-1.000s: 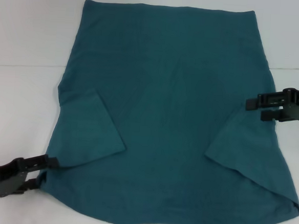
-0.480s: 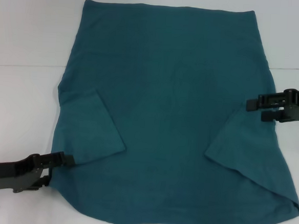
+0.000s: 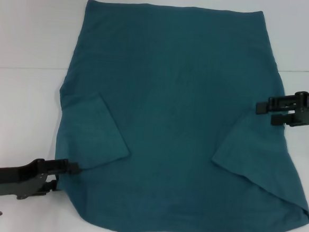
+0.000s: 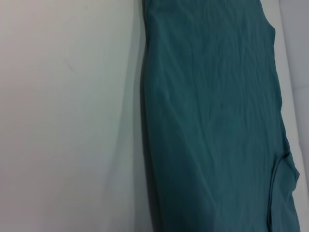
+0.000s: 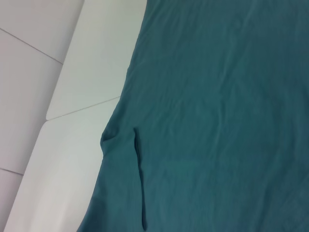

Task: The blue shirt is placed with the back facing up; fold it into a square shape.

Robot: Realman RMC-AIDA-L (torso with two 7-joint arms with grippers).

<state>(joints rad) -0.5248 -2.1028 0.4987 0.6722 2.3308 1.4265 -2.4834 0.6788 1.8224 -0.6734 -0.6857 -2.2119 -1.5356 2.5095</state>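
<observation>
Head view: shirt (image 3: 175,117) spread across the worktop (image 3: 22,112), sleeves folded in; left gripper (image 3: 68,169) and right gripper (image 3: 265,112), jaws parted, at its side edges; next, pinch edges for lengthwise fold

Bright even light, soft shadows, slight blur

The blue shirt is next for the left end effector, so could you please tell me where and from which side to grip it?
Probably the blue shirt is best taken at its near-left edge, just below the folded-in sleeve, coming in from the robot's left along the table. That edge lies flat and exposed, and the left end effector is already there. The right end effector hovers at the opposite edge.
</observation>
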